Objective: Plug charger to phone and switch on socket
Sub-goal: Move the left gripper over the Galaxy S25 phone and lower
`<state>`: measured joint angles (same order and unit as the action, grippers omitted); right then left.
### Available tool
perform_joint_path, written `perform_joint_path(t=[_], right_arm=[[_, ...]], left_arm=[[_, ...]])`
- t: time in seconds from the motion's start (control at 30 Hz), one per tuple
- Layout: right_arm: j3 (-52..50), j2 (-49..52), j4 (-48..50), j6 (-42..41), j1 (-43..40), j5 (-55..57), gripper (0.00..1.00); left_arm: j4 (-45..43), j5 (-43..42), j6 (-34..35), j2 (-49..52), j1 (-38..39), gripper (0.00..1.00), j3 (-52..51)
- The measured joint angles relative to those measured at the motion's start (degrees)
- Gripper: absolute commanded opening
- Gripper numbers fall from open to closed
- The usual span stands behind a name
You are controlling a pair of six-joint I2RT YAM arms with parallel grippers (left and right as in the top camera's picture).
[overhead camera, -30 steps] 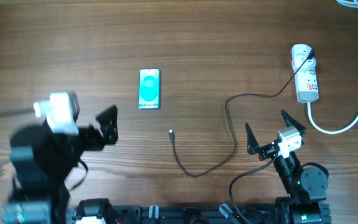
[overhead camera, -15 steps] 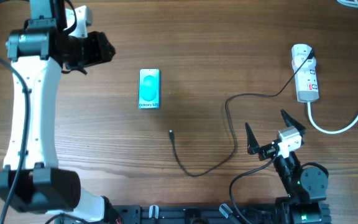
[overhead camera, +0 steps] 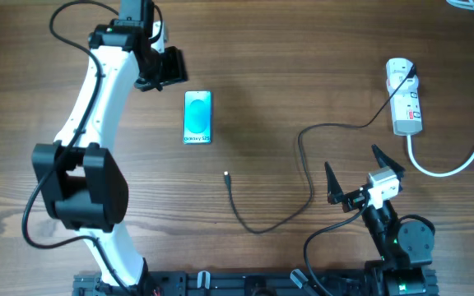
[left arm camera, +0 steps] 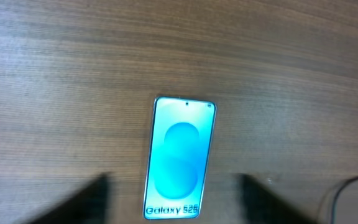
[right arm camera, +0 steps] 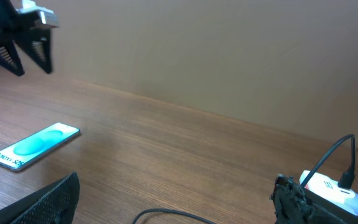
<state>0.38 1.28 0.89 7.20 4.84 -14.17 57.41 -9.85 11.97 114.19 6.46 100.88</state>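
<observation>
Overhead shows you the phone (overhead camera: 197, 117) lying flat and screen-up on the wooden table (overhead camera: 303, 49), left of centre. The left gripper (overhead camera: 175, 69) hovers just beside its upper left corner, fingers spread and holding nothing. Through the left wrist camera you see the phone (left arm camera: 179, 158) between the two blurred dark fingertips (left arm camera: 92, 199), with neither touching it.

The charger (overhead camera: 300, 144) snakes across the middle of the table. Its small connector tip (overhead camera: 226, 175) lies loose below and to the right of the phone, well apart from it. Its black plug (overhead camera: 410, 76) sits at the socket (overhead camera: 404, 103), far right, where the thick white cord (overhead camera: 447, 173) loops away. The right gripper (overhead camera: 350, 158) hovers near the cable's bend, fingers parted and empty.
</observation>
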Motion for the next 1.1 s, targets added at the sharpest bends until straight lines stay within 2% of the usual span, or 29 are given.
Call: perform_joint_path(t=[0.33,0.63,0.8,1.1], right_arm=[[0.00,0.00,0.00,0.00,0.00,0.00,1.00],[0.00,0.00,0.00,0.00,0.00,0.00,1.00],[0.00,0.00,0.00,0.00,0.00,0.00,1.00],[0.00,0.00,0.00,0.00,0.00,0.00,1.00]], left_arm=[[-2.69,1.86,1.31,6.21,3.78,1.00,-0.28],[-12.55,4.28,3.45,7.06,8.57,1.00,-12.98],[-16.24,5.57,3.65,6.51,8.83,1.00,-16.46],[-15.32,5.79,3.63,6.16,8.81,1.00,-16.94]])
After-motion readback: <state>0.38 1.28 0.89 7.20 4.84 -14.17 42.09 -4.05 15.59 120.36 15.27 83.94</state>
